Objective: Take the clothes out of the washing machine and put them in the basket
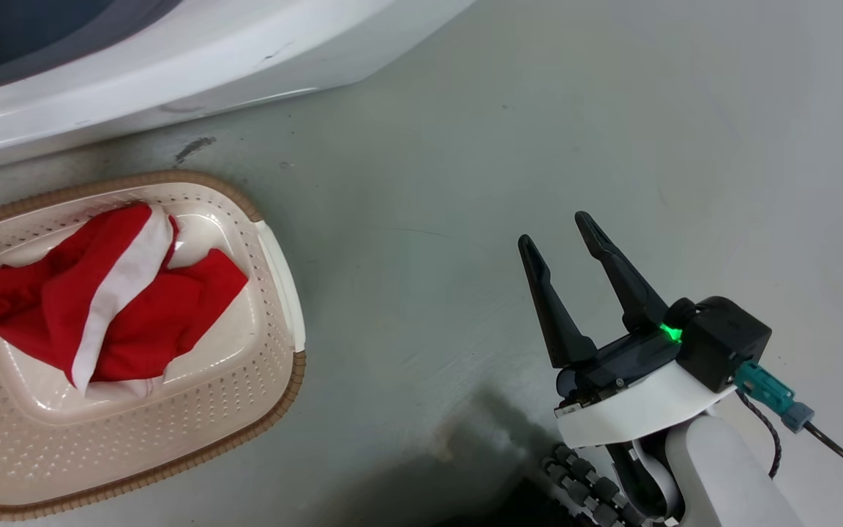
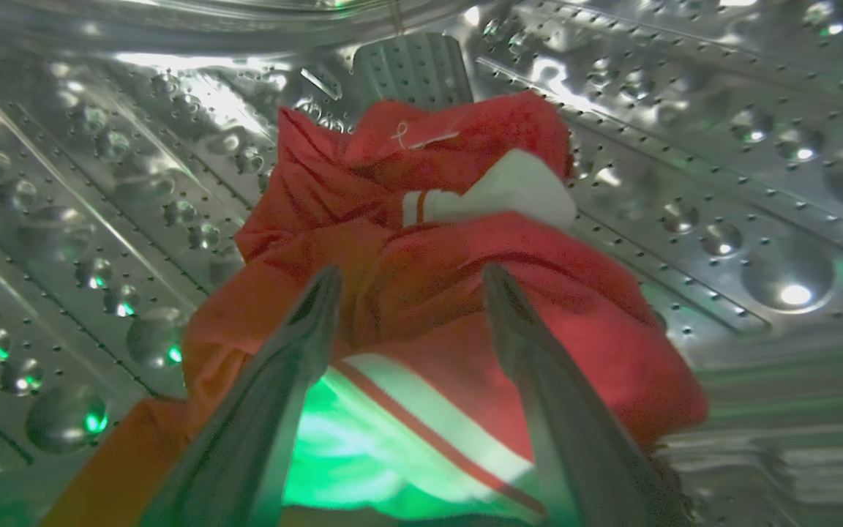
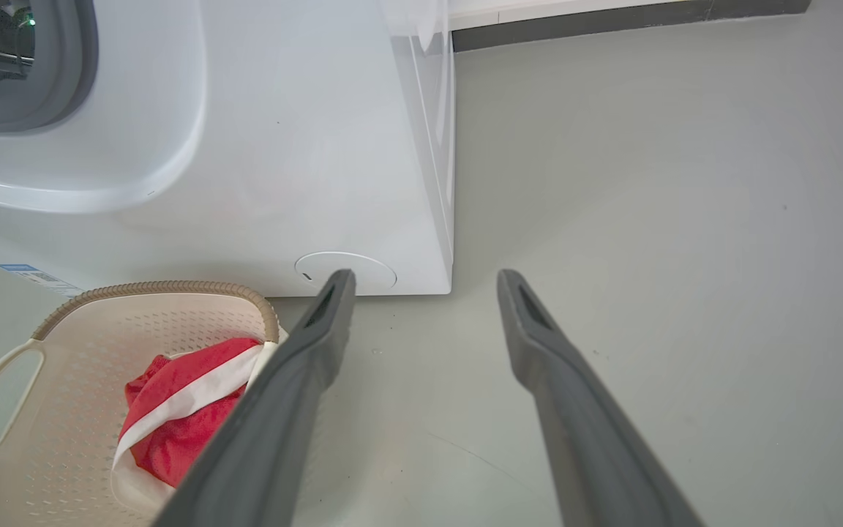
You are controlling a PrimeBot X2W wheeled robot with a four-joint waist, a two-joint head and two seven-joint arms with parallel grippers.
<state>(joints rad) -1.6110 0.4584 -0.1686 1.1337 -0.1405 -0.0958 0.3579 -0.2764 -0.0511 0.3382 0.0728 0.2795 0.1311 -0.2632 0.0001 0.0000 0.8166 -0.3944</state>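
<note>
Inside, left gripper (image 2: 410, 273) spread wide, straddling clothes (image 2: 304, 197)

Bright red clothes (image 1: 173, 322) banded in broad white, a cream basket (image 1: 246, 410) dotted with rows of small holes and edged in brown weave, a white washing machine (image 3: 304, 146) with a grey porthole rim (image 3: 63, 88) and a silvery, dimpled, perforated drum (image 2: 721, 183), and a pale grey-green floor (image 1: 575, 110).
</note>
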